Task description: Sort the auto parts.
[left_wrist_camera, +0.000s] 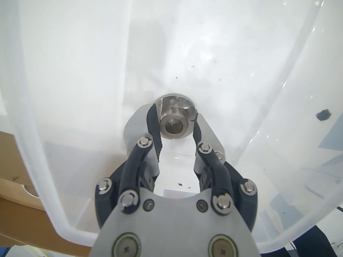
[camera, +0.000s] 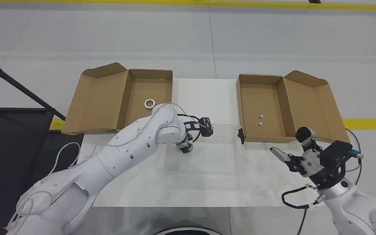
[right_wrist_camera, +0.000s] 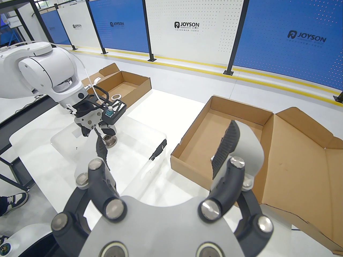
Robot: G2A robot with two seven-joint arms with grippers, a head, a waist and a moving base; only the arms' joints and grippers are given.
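The flanged metal bushing (left_wrist_camera: 175, 124) sits low inside the clear bin (left_wrist_camera: 40, 161), between the closing fingers of the left claw (left_wrist_camera: 175, 116). The ribbed pads (left_wrist_camera: 154, 124) have yet to bear on narrow strips of smooth, curved steel. The bushing still rests on the bin's floor.

The likeliest failure is a slip. A round, heavy-looking piece held on so little surface may twist or drop out during the lift and roll across the bin. A skewed lift could also catch the flange or the claw on the bin's wall and drag the light bin along the desk (camera: 223, 176).

The left box (camera: 150, 88) beside the bin holds a ring (camera: 150, 103). The right box (camera: 261, 94) on the bin's far side holds two small parts (camera: 260, 120), so choosing the wrong box is the other risk. The right claw (right_wrist_camera: 166, 135) hangs spread and empty near that box, away from the bin.
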